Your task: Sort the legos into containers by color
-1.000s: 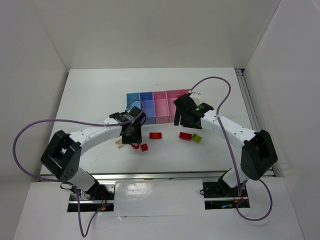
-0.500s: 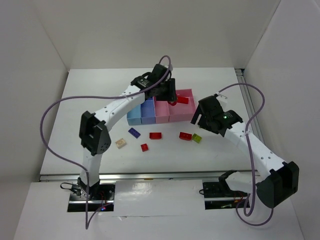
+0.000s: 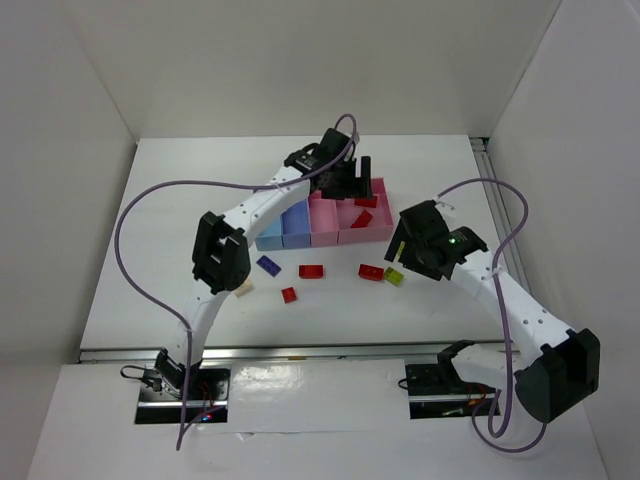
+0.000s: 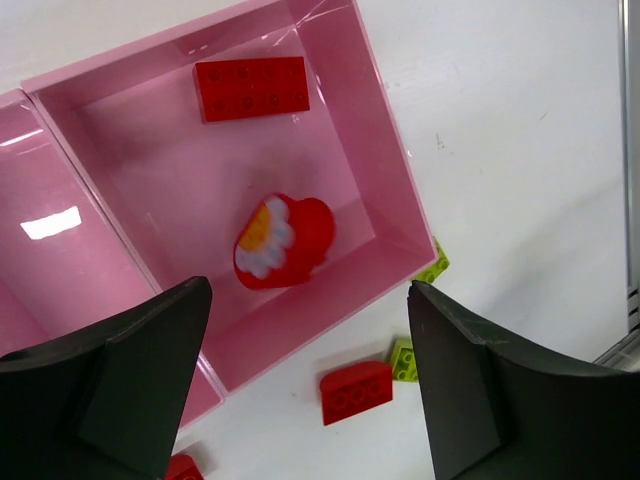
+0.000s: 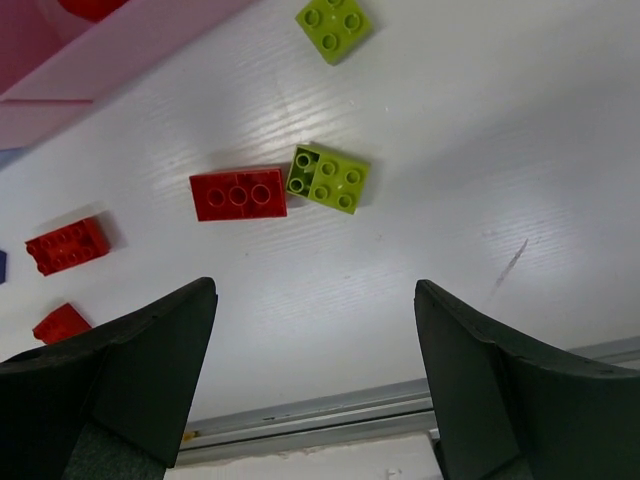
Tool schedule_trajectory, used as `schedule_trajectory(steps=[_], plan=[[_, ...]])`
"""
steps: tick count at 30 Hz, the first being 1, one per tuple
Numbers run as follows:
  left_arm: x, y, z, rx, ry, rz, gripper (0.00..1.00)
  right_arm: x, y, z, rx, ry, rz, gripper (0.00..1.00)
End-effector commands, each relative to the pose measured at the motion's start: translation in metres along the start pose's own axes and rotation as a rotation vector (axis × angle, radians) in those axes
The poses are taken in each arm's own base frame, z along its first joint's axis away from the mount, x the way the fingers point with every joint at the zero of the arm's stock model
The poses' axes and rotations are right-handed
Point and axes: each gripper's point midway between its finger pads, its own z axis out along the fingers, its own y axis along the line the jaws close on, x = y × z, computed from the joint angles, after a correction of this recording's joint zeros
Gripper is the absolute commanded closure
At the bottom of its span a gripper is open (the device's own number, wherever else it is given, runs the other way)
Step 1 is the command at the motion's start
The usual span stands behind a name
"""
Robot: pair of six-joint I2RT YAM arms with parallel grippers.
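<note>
Spread and empty, the right end effector (image 5: 312, 290) hovers over a red brick (image 5: 238, 194) lying finger-to-finger, touching a green brick (image 5: 328, 180), toward the counter's (image 5: 450, 150) near edge, closer than the released left end effector (image 4: 308, 300) above the wide pink bin (image 4: 395, 165).

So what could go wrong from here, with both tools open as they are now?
1. The red brick touches the yellow-green brick below the open right tool; closing there might take both or push one away.
2. The open left tool hangs over the wide pink bin; pulling back, it might catch the bin's wall.
</note>
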Motion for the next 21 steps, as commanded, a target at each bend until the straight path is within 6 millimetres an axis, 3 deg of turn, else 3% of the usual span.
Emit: schedule_trajectory(steps=[1, 4, 5, 6, 8, 10, 11, 14, 15, 16, 18, 21], plan=[[-0.026, -0.017, -0.032, 0.054, -0.077, 0.048, 0.1, 0.01, 0.01, 0.007, -0.033, 0.04, -0.055, 0.13], [-0.036, -0.022, -0.063, 0.052, -0.129, 0.085, 0.14, 0.013, 0.024, 0.013, -0.052, 0.057, -0.102, 0.13], [-0.038, -0.021, -0.073, 0.046, -0.141, 0.085, 0.14, 0.022, 0.03, 0.019, -0.054, 0.086, -0.13, 0.13], [-0.038, -0.018, -0.093, 0.027, -0.163, 0.11, 0.14, 0.021, 0.038, 0.021, -0.068, 0.081, -0.15, 0.12], [-0.036, -0.011, -0.111, -0.005, -0.182, 0.121, 0.15, 0.029, 0.048, 0.031, -0.066, 0.114, -0.175, 0.12], [-0.019, 0.007, -0.12, -0.065, -0.165, 0.125, 0.15, 0.032, 0.057, 0.038, -0.084, 0.139, -0.176, 0.11], [-0.019, 0.007, -0.143, -0.066, -0.19, 0.125, 0.15, 0.036, 0.063, 0.043, -0.089, 0.155, -0.186, 0.11], [0.009, 0.032, -0.153, -0.136, -0.157, 0.121, 0.15, 0.038, 0.081, 0.05, -0.137, 0.165, -0.196, 0.09], [0.011, 0.032, -0.171, -0.137, -0.177, 0.107, 0.15, 0.043, 0.082, 0.058, -0.129, 0.185, -0.2, 0.09], [0.022, 0.046, -0.17, -0.17, -0.158, 0.089, 0.15, 0.043, 0.084, 0.061, -0.124, 0.189, -0.202, 0.09], [0.027, 0.049, -0.188, -0.173, -0.183, 0.076, 0.15, 0.048, 0.088, 0.067, -0.116, 0.203, -0.206, 0.09], [0.046, 0.06, -0.193, -0.186, -0.159, 0.067, 0.16, 0.056, 0.087, 0.073, -0.099, 0.224, -0.211, 0.08]])
